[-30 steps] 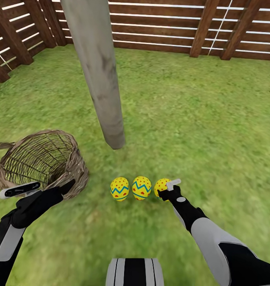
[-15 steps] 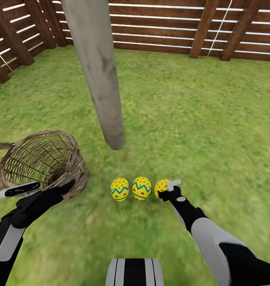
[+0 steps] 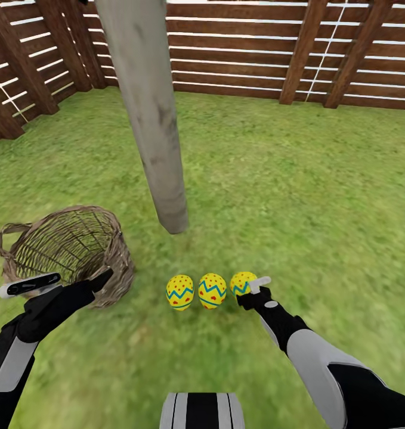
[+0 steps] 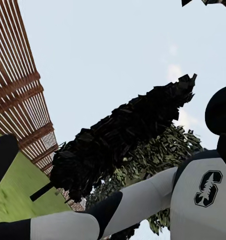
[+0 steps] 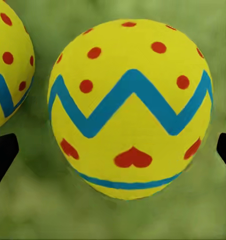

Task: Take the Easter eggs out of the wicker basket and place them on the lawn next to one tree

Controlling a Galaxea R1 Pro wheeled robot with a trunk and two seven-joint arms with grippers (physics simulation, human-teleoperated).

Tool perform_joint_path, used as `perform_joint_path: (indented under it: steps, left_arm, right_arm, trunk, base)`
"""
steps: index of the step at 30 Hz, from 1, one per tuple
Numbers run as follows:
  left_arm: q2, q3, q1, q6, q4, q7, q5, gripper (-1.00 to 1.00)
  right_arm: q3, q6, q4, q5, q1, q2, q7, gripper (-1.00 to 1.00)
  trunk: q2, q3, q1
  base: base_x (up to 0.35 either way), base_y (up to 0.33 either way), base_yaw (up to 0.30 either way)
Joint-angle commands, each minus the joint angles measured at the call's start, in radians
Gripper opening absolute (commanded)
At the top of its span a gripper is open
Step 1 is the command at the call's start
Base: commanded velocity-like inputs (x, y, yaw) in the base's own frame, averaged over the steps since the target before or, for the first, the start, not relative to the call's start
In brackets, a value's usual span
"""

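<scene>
Eggs (image 3: 212, 291) in a row near tree (image 3: 150, 113); right gripper (image 3: 254, 290) wide around the rightmost.

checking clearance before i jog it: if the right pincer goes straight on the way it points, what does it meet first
Most likely the right-hand Easter egg: it sits centred dead ahead between the two dark fingertips of the right pincer, already very close. A second egg lies beside it, off that line.

This is a fenced garden, drawn by a simulator. Mottled green lawn (image 3: 297, 179) is spreading all around a pale tree trunk (image 3: 151, 119), and a brown slatted wooden fence (image 3: 238, 53) is closing off the grass behind that trunk. Dark foliage (image 4: 122, 140) is standing against open sky beyond the fence.
</scene>
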Motion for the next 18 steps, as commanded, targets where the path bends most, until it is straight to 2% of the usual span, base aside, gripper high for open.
perform_joint_path:
  steps: [1,6,9,10,11,15,18]
  left_arm:
    - [0.0,-0.001,0.0,0.011,0.0,-0.003,0.0,1.0]
    - [0.002,-0.006,-0.001,0.019,-0.017,-0.003,-0.009,1.0]
    - [0.035,-0.001,-0.01,0.032,-0.021,0.003,-0.011,1.0]
    - [0.056,0.0,-0.012,0.035,-0.022,0.004,-0.011,1.0]
    - [0.063,0.0,-0.012,0.036,-0.022,0.004,-0.011,1.0]
    - [0.065,-0.001,-0.013,0.037,-0.022,0.005,-0.011,1.0]
    - [0.061,-0.002,-0.013,0.037,-0.022,0.006,-0.011,1.0]
  right_arm:
    - [-0.009,-0.002,-0.003,0.008,0.0,-0.001,0.004,1.0]
    - [-0.012,0.0,-0.041,0.005,0.0,-0.003,0.009,1.0]
    - [-0.014,0.001,-0.054,0.005,0.0,-0.003,0.011,1.0]
    - [-0.014,0.002,-0.054,0.005,0.0,-0.002,0.012,1.0]
    - [-0.014,0.002,-0.054,0.005,0.0,-0.002,0.012,1.0]
    - [-0.015,0.057,-0.054,0.005,0.0,-0.003,0.012,1.0]
    - [-0.016,0.068,-0.054,0.004,0.006,-0.005,0.012,1.0]
  trunk:
    - [0.0,0.003,-0.001]
    - [0.001,0.023,-0.003]
    - [0.002,0.034,-0.004]
    - [0.002,0.038,-0.005]
    - [0.002,0.042,-0.005]
    - [0.003,0.058,-0.007]
    - [0.004,0.069,-0.008]
  base:
    - [0.0,0.0,0.0]
    - [0.0,0.0,0.0]
    - [-0.022,0.0,0.0]
    - [-0.247,0.0,0.0]
    - [-0.293,0.0,0.0]
    - [-0.332,0.0,0.0]
    - [-0.305,0.0,0.0]
